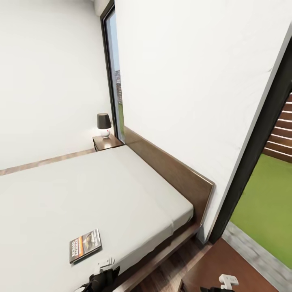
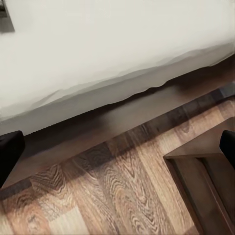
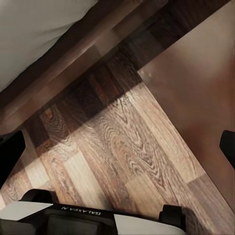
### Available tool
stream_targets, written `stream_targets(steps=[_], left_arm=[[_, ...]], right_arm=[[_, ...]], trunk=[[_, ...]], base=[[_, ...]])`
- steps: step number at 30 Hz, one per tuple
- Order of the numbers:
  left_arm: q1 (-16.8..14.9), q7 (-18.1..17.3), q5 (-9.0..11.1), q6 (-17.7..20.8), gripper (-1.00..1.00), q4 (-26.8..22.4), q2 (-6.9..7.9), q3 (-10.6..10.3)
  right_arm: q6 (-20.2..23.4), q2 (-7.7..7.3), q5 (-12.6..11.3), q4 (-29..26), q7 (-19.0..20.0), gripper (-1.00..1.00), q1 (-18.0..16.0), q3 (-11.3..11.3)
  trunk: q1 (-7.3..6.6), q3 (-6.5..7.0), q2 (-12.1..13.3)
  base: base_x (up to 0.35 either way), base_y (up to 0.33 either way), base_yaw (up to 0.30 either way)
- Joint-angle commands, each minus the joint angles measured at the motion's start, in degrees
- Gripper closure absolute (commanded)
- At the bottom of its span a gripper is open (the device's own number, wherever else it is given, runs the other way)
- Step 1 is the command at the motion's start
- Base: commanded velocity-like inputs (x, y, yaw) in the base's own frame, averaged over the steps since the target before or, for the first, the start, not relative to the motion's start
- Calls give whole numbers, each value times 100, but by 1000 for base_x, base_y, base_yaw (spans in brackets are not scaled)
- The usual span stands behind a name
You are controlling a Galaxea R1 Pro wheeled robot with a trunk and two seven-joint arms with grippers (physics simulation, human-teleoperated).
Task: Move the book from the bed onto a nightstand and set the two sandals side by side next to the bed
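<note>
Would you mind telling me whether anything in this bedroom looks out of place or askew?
Only the book: it lies askew on the bed near the mattress edge, not on a nightstand. The lamp stands upright.

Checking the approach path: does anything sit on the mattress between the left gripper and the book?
Nothing visible does. The book lies flat near the bed edge, bare mattress around it, with the left gripper just off that edge.

The book lies flat on the bed near its lower edge, while a dark-shaded lamp stands on the nightstand beside the headboard.
</note>
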Motion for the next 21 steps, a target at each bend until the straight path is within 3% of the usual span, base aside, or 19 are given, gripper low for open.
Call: stream_targets(steps=[1,21], left_arm=[[-4,-36,32,-5,-100,5,-3,29],[-4,-36,32,-5,-100,5,-3,29]], right_arm=[[13,-1,-23,4,26,-100,-4,-20],[13,-1,-23,4,26,-100,-4,-21]], trunk=[[-22,11,36],[-461,370,838]], base=[[0,0,0],[0,0,0]])
